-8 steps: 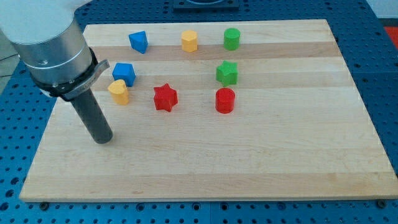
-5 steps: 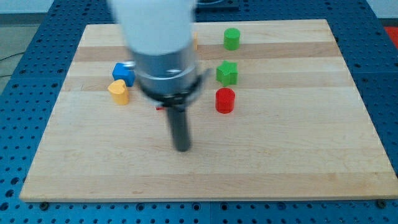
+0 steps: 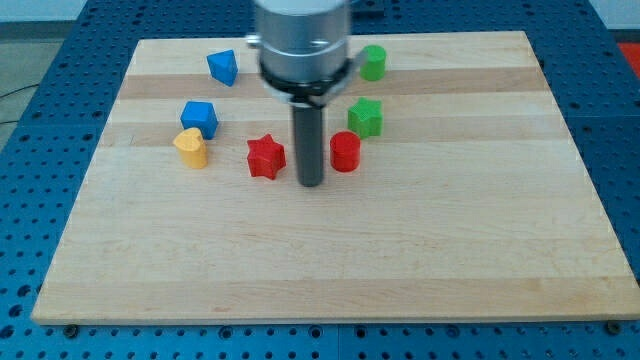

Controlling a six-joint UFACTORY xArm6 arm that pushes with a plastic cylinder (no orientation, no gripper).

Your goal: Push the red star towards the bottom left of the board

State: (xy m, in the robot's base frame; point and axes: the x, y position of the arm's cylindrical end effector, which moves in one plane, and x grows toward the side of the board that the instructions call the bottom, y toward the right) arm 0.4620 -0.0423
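The red star (image 3: pixel 265 157) lies left of the board's middle. My tip (image 3: pixel 311 183) rests on the board just to the star's right and slightly lower, between it and the red cylinder (image 3: pixel 345 152). The rod stands close to the cylinder's left side; I cannot tell whether they touch. A small gap shows between the rod and the star.
A yellow block (image 3: pixel 191 147) and a blue cube (image 3: pixel 200 118) lie left of the star. A blue block (image 3: pixel 222 67) sits at the top left. A green star-like block (image 3: pixel 365 116) and a green cylinder (image 3: pixel 373 62) lie right of the arm, which hides an orange block.
The arm swept from the board's left to its middle, then up to just right of the star. The red cylinder shifted slightly left and up. The red star stayed put.
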